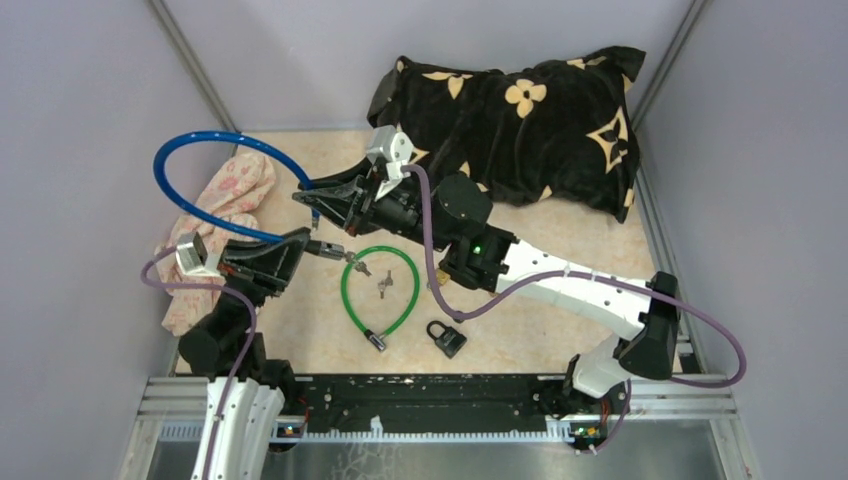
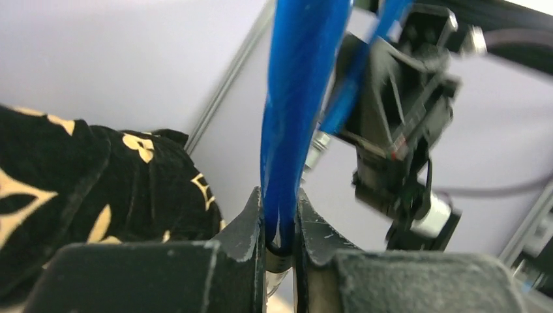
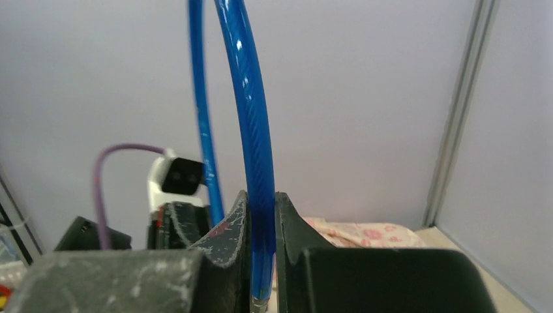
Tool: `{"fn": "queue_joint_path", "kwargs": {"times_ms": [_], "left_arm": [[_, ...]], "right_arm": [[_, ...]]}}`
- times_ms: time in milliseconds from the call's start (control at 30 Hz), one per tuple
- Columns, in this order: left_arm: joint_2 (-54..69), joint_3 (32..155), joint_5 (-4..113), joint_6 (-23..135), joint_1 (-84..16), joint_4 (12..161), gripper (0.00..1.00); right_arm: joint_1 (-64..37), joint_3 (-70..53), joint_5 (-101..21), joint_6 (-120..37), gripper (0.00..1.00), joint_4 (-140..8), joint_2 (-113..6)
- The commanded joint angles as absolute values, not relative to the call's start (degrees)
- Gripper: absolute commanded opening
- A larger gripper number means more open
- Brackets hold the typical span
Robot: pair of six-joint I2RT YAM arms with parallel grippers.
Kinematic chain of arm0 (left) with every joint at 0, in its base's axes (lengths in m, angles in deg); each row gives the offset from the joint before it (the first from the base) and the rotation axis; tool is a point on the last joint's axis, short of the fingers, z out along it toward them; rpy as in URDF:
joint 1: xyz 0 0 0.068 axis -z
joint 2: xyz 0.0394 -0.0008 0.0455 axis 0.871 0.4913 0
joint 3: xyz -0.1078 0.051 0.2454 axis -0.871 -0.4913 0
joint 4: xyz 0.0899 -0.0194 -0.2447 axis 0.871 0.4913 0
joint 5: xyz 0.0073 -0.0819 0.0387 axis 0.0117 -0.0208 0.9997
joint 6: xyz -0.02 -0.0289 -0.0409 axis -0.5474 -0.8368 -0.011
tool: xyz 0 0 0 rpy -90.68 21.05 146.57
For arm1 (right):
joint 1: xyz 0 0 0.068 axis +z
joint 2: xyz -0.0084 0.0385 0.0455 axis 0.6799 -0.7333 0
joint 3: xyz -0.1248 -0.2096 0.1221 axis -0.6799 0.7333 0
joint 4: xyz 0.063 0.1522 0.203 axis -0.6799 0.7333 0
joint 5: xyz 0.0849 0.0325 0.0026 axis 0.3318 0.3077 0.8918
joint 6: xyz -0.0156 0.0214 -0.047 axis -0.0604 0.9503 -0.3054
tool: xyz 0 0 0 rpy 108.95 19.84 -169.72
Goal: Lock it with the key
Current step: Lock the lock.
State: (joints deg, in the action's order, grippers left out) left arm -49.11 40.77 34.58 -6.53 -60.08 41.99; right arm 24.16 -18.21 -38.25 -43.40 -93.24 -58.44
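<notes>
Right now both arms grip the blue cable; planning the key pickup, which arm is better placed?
Left, probably. The left pincer sits nearest the keys inside the green loop; the right pincer is farther back. Either must first release the blue cable.

A black pillow (image 1: pixel 520 125) patterned with tan flowers lies on the desk (image 1: pixel 520 340) beyond the right jaws. A pink floral cloth (image 1: pixel 225 200) sits crumpled to the left of the left jaws. Nearer than both jaws lie a green cable lock (image 1: pixel 344 298) and, near it, a black padlock (image 1: pixel 446 338).
</notes>
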Motion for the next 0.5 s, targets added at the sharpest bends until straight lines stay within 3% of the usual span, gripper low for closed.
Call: {"fn": "queue_joint_path", "kwargs": {"times_ms": [0,167,467], "left_arm": [[-51.46,39.93,20.15,15.62,-59.76,30.1,0.0],[-50.88,40.28,13.46,16.85,-59.19,23.92,0.0],[-50.11,45.81,32.32,3.43,-60.15,24.51,0.0]], "right_arm": [[24.62,-19.84,-38.49,-48.15,0.0,-89.8,-51.97],[22.68,-17.91,-29.32,-49.69,0.0,-84.33,-46.73],[23.76,-2.03,-27.44,-40.8,0.0,-115.2,-43.41]]}}
